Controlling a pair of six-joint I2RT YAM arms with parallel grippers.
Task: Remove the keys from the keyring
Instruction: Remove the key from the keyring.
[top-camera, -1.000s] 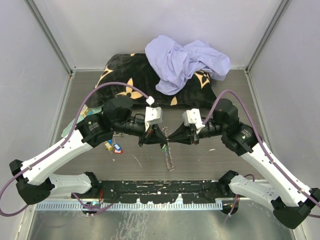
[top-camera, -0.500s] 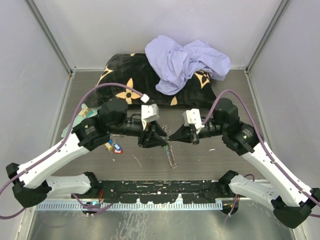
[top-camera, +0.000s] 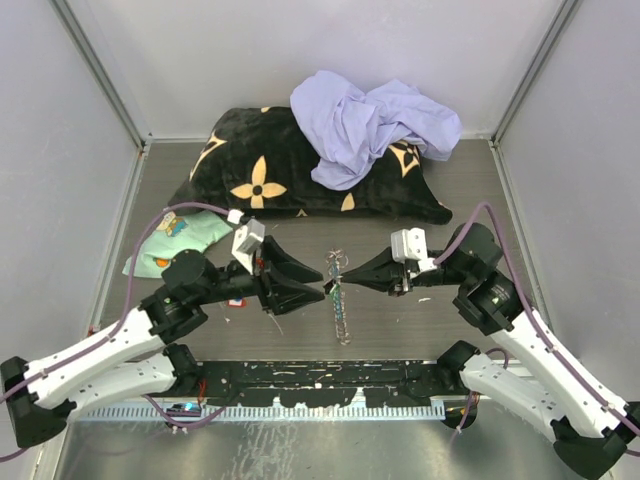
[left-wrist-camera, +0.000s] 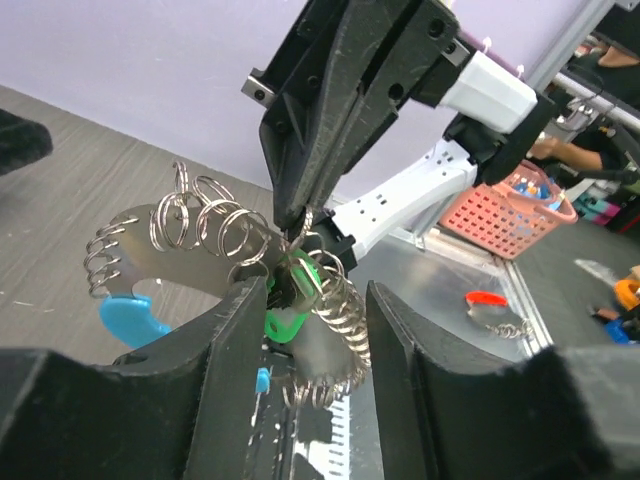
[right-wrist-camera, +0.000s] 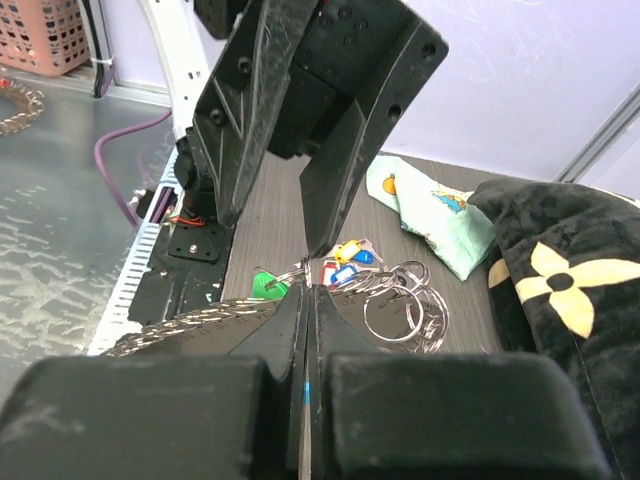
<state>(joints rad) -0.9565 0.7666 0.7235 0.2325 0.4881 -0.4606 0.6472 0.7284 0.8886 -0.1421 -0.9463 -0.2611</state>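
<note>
change, left arm: the left gripper is pulling back from the centre of the top view toward the lower left. its claws, closed a second ago, are now standing apart with nothing clamped between them.
change, right arm: the right gripper is sitting a little further right than before, its claws together and pinching the keyring at the wire loops.
keyring, position: it is hanging from the right gripper's tip at the centre of the top view, its chain trailing toward the lower edge over the table. the light-blue crescent is showing at the lower left of the left wrist view.
key still attached: a green-tagged key is dangling among the loops, in the gap between the left fingers. whether it is touching either finger cannot be told.
meaning for the task: the left arm appears to be letting go to re-grip, so this key is probably not off yet.
keys already off: loose keys with blue, red and yellow tags are lying on the table near the mint-green cloth.
containers: no container is standing on the table. a pink basket is showing beyond it, at the right of the left wrist view, its contents too blurred to name.
</note>
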